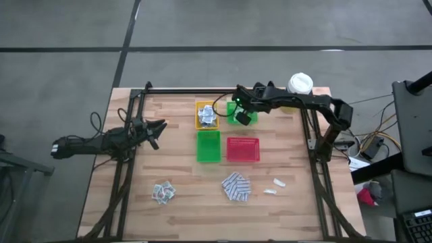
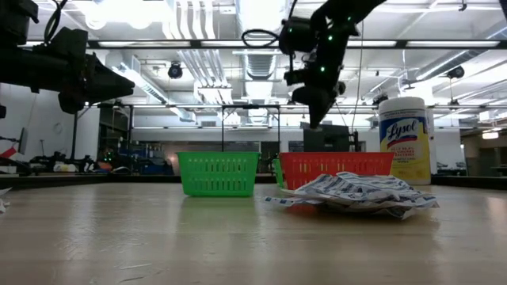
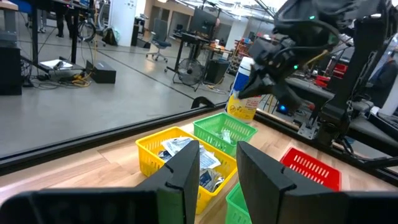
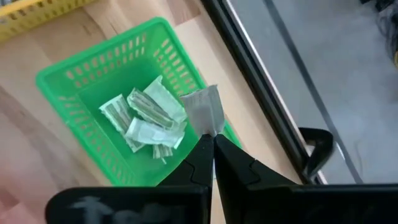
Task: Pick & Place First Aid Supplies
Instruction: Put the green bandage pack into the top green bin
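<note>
The right claw (image 4: 213, 138) pinches a thin pale packet (image 4: 204, 111) by one corner above the small green tray (image 4: 74, 74) near the worktop's far edge. Light and floppy, it suits an edge grip. The left claw (image 3: 217, 163) waits half-open, empty.

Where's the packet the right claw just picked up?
The pale packet is pinched in the shut right claw, hanging above the far small green tray that holds green strips, beside the yellow tray.
</note>
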Controlling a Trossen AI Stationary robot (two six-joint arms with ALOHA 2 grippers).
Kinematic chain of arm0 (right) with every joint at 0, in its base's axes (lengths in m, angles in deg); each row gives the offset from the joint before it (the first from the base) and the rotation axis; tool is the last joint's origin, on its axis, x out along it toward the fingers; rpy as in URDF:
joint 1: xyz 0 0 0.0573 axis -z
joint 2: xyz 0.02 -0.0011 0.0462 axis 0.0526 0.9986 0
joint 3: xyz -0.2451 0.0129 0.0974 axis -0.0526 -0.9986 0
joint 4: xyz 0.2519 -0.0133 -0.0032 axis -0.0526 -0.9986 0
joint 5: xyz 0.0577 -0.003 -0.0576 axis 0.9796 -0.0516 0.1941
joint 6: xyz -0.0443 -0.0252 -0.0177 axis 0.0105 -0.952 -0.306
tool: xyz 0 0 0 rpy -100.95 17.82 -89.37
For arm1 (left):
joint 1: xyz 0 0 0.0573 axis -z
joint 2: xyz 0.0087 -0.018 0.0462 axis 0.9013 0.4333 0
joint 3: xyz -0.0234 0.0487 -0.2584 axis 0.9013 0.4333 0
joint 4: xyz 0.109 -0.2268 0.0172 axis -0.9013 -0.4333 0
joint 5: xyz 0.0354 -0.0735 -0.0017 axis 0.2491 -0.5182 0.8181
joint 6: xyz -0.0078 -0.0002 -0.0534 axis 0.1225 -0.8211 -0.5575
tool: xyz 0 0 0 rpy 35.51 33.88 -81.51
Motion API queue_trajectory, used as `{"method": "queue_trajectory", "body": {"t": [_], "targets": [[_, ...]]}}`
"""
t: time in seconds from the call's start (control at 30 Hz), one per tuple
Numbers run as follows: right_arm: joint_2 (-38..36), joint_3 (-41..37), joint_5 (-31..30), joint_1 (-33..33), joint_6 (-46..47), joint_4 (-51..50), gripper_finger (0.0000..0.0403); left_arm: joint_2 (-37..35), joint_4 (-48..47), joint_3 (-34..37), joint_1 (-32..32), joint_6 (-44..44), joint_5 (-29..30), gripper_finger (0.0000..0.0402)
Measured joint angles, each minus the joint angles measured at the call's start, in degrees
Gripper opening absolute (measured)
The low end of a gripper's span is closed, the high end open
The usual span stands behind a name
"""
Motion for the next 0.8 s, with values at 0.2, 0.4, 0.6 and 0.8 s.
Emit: {"method": "queue_trajectory", "body": {"t": [0.2,0.4,0.6,0.8], "targets": [[4.65,1.60,2.19,2.19,-2.70,0.71,0.0008,0.01,-0.09,-0.01,0.00,0.00,0.00,0.0108],[8.90,3.59,4.58,4.12,-5.02,1.03,0.0008,-0.01,-0.13,-0.01,0.00,0.00,0.00,0.0108],[11.52,4.69,7.82,4.35,-5.52,0.82,0.0008,-0.01,-0.15,-0.01,0.00,0.00,0.00,0.0108],[13.60,4.76,9.43,4.33,-5.71,0.50,0.0008,-0.01,-0.17,-0.01,0.00,0.00,0.00,0.0108]]}}
